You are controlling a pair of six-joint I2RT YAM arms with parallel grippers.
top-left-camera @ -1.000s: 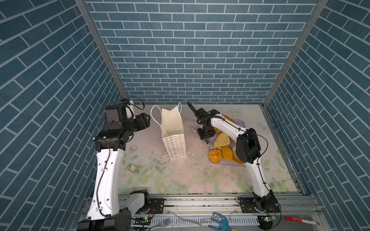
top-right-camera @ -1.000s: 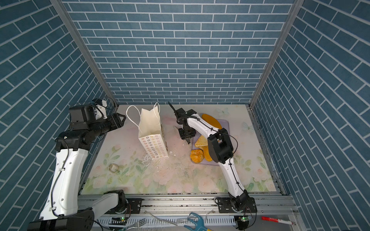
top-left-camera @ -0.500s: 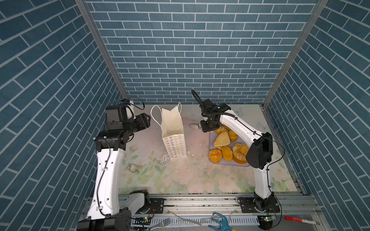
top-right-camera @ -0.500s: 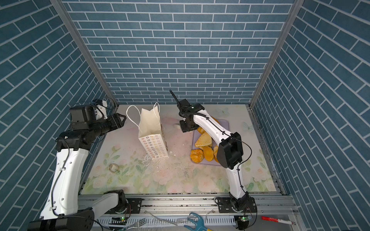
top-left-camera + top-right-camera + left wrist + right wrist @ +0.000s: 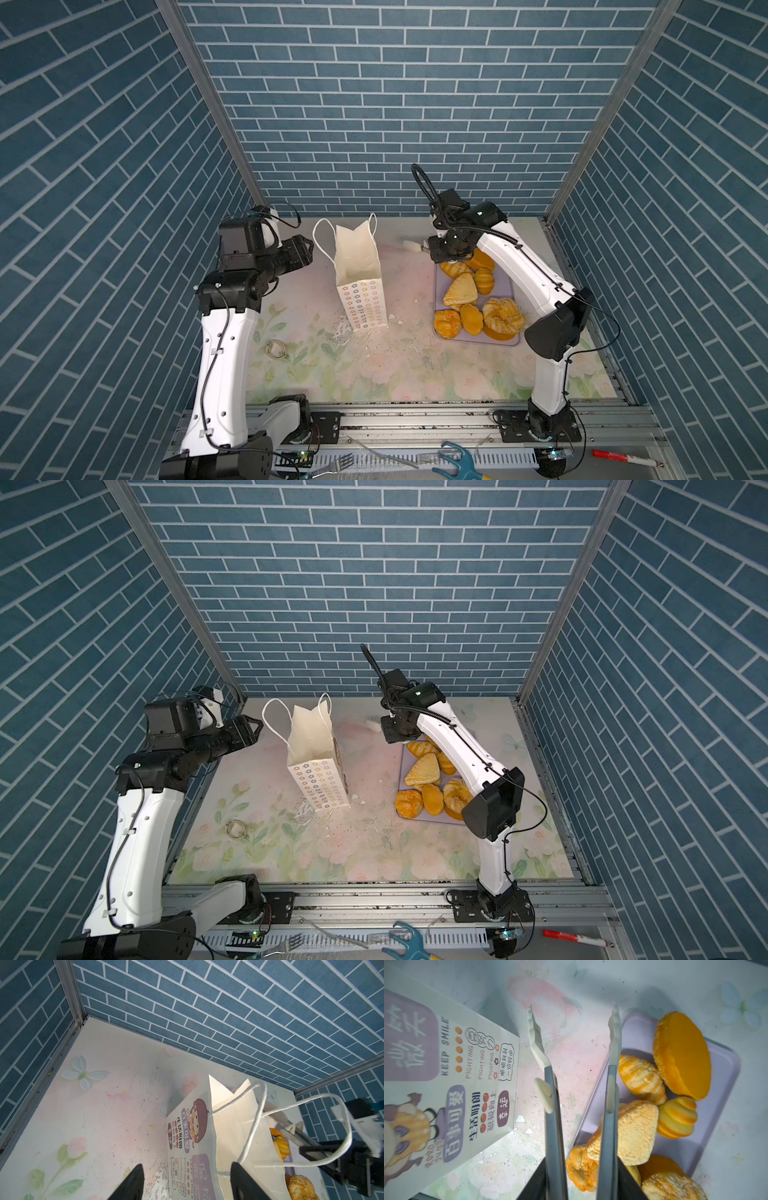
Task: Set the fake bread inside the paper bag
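Note:
The white paper bag [image 5: 358,266] [image 5: 314,746] stands open and upright in both top views. The fake bread [image 5: 460,289] [image 5: 424,769], several golden-orange pieces, lies on a lavender tray [image 5: 506,291] to its right. My right gripper [image 5: 433,250] [image 5: 581,1185] is shut on metal tongs [image 5: 552,1118]. The white tong tips [image 5: 534,1028] are spread with nothing between them, over the mat between bag [image 5: 446,1068] and tray [image 5: 721,1076]. My left gripper [image 5: 308,248] [image 5: 187,1167] is open beside the bag's left cord handle [image 5: 257,1109]. Whether it touches the bag, I cannot tell.
A small metal ring [image 5: 276,350] lies on the floral mat at front left. White crumbs [image 5: 365,345] are scattered in front of the bag. A fork [image 5: 332,464], a blue tool [image 5: 457,461] and a red marker [image 5: 623,457] lie past the front rail. Brick walls enclose three sides.
The right arm has lifted the tongs up and back from the tray's near-left edge, its elbow swinging out to the right. The left arm and the bag have not moved.

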